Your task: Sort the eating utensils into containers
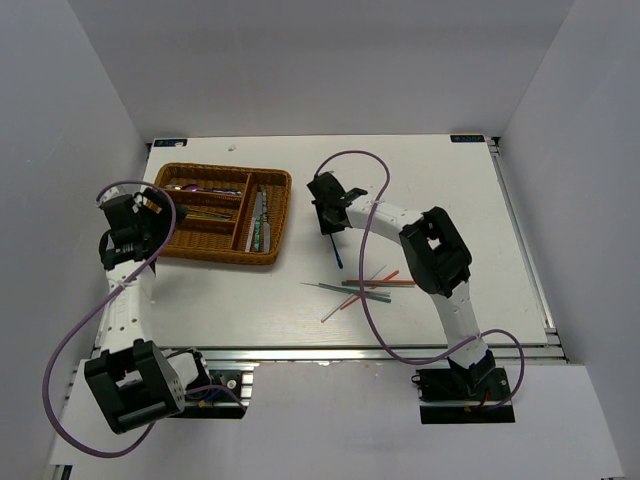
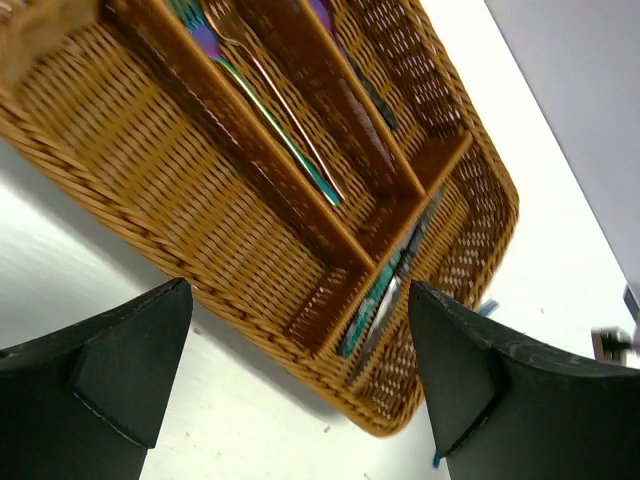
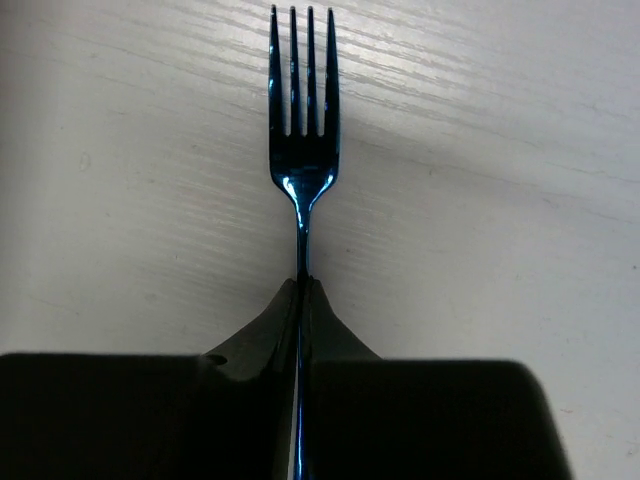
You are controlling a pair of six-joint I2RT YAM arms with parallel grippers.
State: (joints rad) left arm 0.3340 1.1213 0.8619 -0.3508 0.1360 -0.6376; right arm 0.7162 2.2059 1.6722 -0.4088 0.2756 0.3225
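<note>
**Right hand** clenched on the thin handle of a blue fork, tines pointing away from it, over the bench just right of the wicker tray. **Left hand** released, hovering at the tray's left end. The fork appears light, rigid and slick. A narrow pinch on the handle may let it swivel. Loose chopsticks lie nearer.

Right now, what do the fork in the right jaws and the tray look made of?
The fork looks like metal with a glossy dark-blue finish: sharp highlights at its neck. The tray looks like woven wicker, matte brown: visible weave, possibly synthetic.
</note>
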